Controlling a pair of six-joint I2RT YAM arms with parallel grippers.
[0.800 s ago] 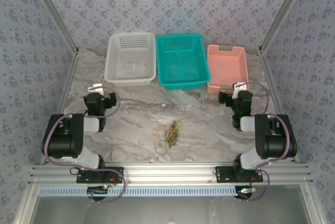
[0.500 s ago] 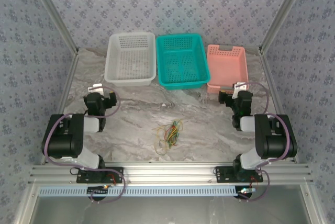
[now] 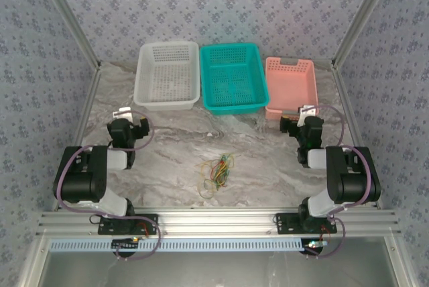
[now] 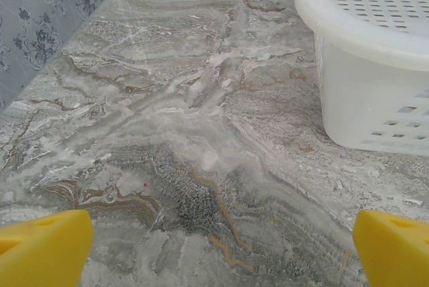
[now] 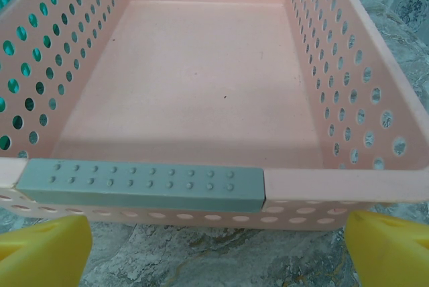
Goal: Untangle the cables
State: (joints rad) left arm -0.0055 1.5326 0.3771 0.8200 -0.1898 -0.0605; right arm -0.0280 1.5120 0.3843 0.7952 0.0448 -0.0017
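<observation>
**Both grippers wide open, nothing held; cable bundle lies between the arms**

The tangled bundle of thin yellow, green, red-orange and black cables (image 3: 218, 169) lies on the grey-veined marble tabletop (image 3: 174, 149), near the front edge and roughly midway between the 2 arm bases. No gripper touches it; both are well apart from it.

The left gripper (image 3: 131, 121) sits over the left side of the table, pointing toward the back. In the left wrist view its 2 yellow fingertips (image 4: 43, 247) stand at opposite edges of the picture, spread as wide as they go, with bare marble between them. The white perforated plastic basket (image 4: 375, 99) stands just ahead and to the right of it.

The right gripper (image 3: 299, 118) sits at the near end of the pink perforated plastic basket (image 3: 290, 64). In the right wrist view its yellow fingertips (image 5: 43, 250) are equally far apart and grip nothing. A grey studded strip (image 5: 141, 183) sits on the basket's near rim, just ahead of the fingers.

A teal perforated plastic basket (image 3: 231, 108) stands between the white and pink ones along the back of the table.
</observation>
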